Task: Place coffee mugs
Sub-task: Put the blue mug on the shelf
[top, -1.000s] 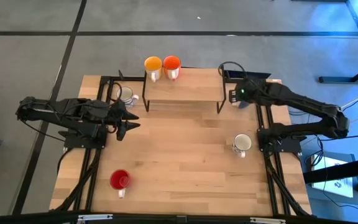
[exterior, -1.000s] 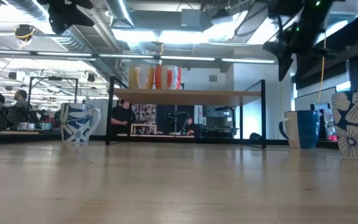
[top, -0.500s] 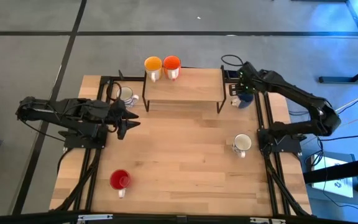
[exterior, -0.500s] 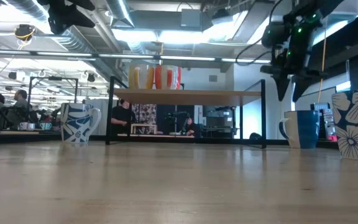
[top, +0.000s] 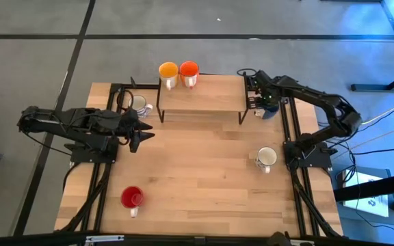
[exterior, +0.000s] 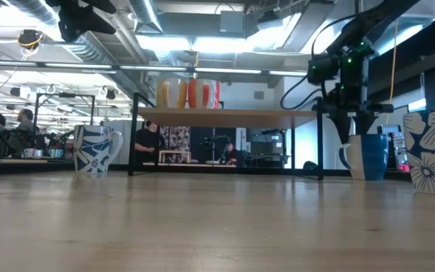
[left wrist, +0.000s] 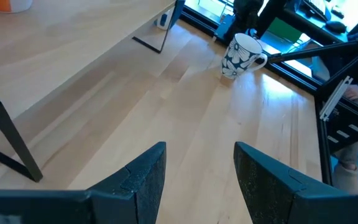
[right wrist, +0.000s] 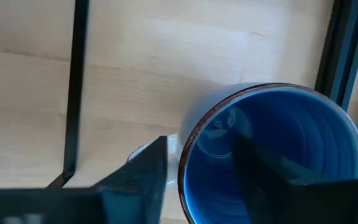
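Observation:
The dark blue mug stands on the table by the shelf's right legs. My right gripper is open and points down just above its rim. One finger is over the blue inside and the other is outside the wall; I see no touch. The yellow mug and the orange mug stand on the shelf. The red mug is near the left front. White mugs with blue pattern stand at the shelf's left and at the right. My left gripper is open, waiting at the left.
A wooden shelf on black legs stands at the table's far middle, and its right legs are close beside the dark blue mug. Bare wood lies across the table's middle. People show in the room beyond.
My right gripper has come down from high above the table, with its arm folding in toward the far edge. It now hangs just over the dark blue mug's rim. The mugs and my left arm have stayed where they were.

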You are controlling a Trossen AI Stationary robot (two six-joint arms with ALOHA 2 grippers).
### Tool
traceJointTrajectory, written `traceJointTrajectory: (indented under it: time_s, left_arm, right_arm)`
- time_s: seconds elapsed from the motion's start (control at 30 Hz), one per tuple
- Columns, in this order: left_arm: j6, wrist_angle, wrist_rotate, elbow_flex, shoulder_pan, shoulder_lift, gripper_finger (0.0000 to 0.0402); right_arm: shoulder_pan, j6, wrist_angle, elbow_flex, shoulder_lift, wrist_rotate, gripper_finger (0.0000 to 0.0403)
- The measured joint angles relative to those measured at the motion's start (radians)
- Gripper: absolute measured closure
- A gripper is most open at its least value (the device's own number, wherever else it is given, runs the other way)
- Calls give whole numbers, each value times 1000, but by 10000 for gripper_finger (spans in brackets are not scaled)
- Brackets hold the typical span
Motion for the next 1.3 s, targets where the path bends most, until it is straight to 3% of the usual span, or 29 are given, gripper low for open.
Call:
traceJointTrajectory:
  time_s: [0.37,0.6,0.9,1.3]
  left_arm:
    - [3,0,0,0,0,0,218]
    - [4,0,0,0,0,0,218]
    - [4,0,0,0,0,0,218]
    - [5,0,6,0,0,0,218]
  right_arm:
    - [1,-32,5,0,4,3,394]
    - [1,-66,3,0,-7,0,397]
    - [3,-108,-108,107,-135,5,398]
    - [300,-76,-393,387,-184,43,401]
